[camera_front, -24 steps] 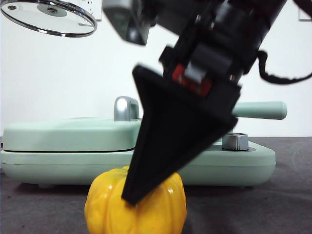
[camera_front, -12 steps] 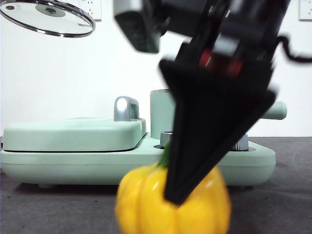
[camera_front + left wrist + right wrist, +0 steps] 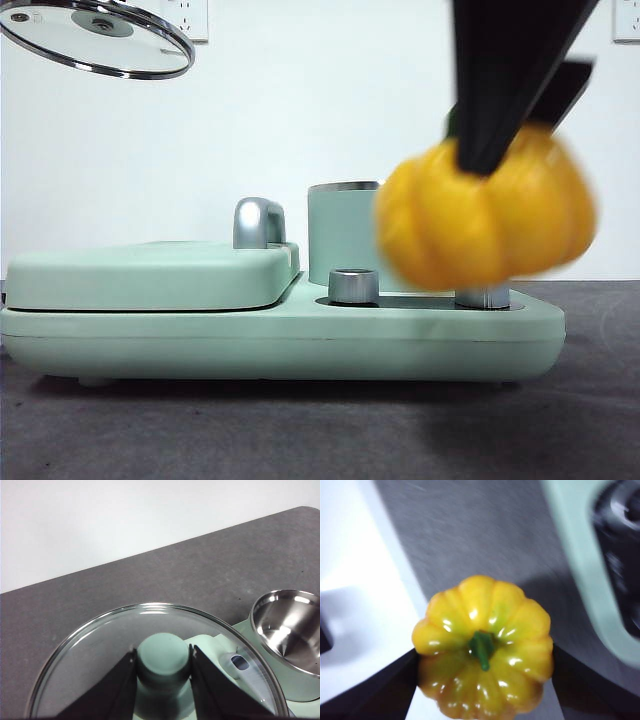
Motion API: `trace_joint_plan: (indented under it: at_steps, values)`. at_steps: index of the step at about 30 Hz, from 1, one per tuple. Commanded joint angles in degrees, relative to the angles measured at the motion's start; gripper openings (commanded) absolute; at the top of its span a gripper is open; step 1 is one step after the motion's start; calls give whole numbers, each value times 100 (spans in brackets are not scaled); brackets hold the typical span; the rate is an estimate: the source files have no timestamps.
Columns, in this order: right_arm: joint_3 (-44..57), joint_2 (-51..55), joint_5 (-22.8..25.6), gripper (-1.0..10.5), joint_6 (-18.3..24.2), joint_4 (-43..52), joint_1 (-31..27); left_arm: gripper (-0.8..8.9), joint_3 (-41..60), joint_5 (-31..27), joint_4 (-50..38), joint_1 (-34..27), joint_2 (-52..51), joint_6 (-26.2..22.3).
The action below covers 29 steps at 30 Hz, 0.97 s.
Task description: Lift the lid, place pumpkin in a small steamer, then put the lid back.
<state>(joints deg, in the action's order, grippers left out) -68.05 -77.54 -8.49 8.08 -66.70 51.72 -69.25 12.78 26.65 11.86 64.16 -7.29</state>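
My left gripper point(image 3: 162, 680) is shut on the mint-green knob of the clear glass lid point(image 3: 100, 660) and holds it high in the air; the lid also shows at the top left of the front view point(image 3: 97, 38). My right gripper point(image 3: 482, 680) is shut on the yellow-orange pumpkin point(image 3: 482, 645) with a green stem. In the front view the pumpkin point(image 3: 485, 220) hangs blurred in the air, in front of and right of the small steamer point(image 3: 342, 232). The steamer stands open, its steel inside showing in the left wrist view point(image 3: 287, 627).
The steamer sits on a wide mint-green appliance base point(image 3: 280, 330) with two silver knobs point(image 3: 353, 285). A flat mint-green griddle cover point(image 3: 150, 272) with a steel handle lies on its left half. Dark grey table point(image 3: 300, 430) runs in front.
My right gripper has lifted the pumpkin off the table, up and to the right, to about the steamer's height. The lid stays held high at the left.
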Motion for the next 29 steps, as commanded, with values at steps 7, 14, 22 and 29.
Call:
trace_joint_plan:
  at_steps: [7,14,22,29]
  values:
    - [-1325,-68,238,293,-446,-791,-686,16,-90,22,-76,4,15,-107]
    - [-1908,-118,815,293,-448,-232,-1283,16,-90,22,-68,4,15,-105]
    - [-2778,-787,785,293,-431,319,-1821,16,-90,22,-76,4,15,-107]
    - [-3279,-1587,546,293,-240,933,-2050,16,-90,22,-72,4,15,-105]
